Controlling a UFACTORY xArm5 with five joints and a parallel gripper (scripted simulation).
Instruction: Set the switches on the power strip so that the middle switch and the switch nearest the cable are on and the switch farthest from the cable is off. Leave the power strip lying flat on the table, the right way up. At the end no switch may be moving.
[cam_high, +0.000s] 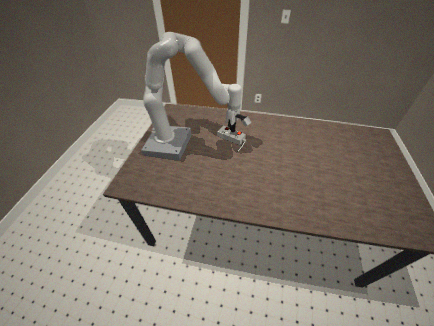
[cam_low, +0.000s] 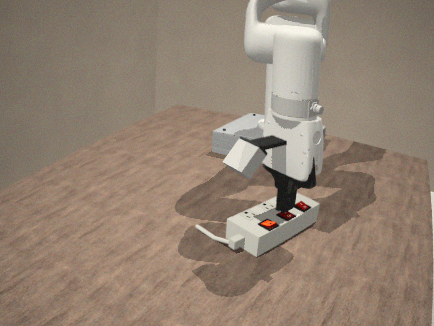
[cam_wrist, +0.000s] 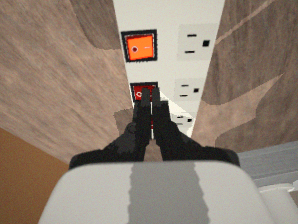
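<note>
The pale arm rose from its base (cam_high: 150, 150) (cam_low: 218, 142) on the tabletop, bent over at a high, rounded elbow (cam_high: 172, 44), and sloped down through its forearm (cam_high: 205, 65) to the wrist (cam_high: 234, 95) (cam_low: 296, 75). Below that bend the wrist stood nearly upright, with a grey band (cam_low: 290, 106) around it and a small knob on one side. The hand (cam_high: 232, 129) (cam_low: 285, 207) (cam_wrist: 151, 99) pointed downward, its black fingers closed, with nothing gripped between them. Seen from the wrist, the two slim tips stood side by side, a narrow gap showing farther back between the fingers. A white block (cam_low: 245, 158) (cam_high: 247, 121) stuck out at a tilt from the hand's side on a black bracket (cam_low: 270, 142) (cam_high: 240, 116).
</note>
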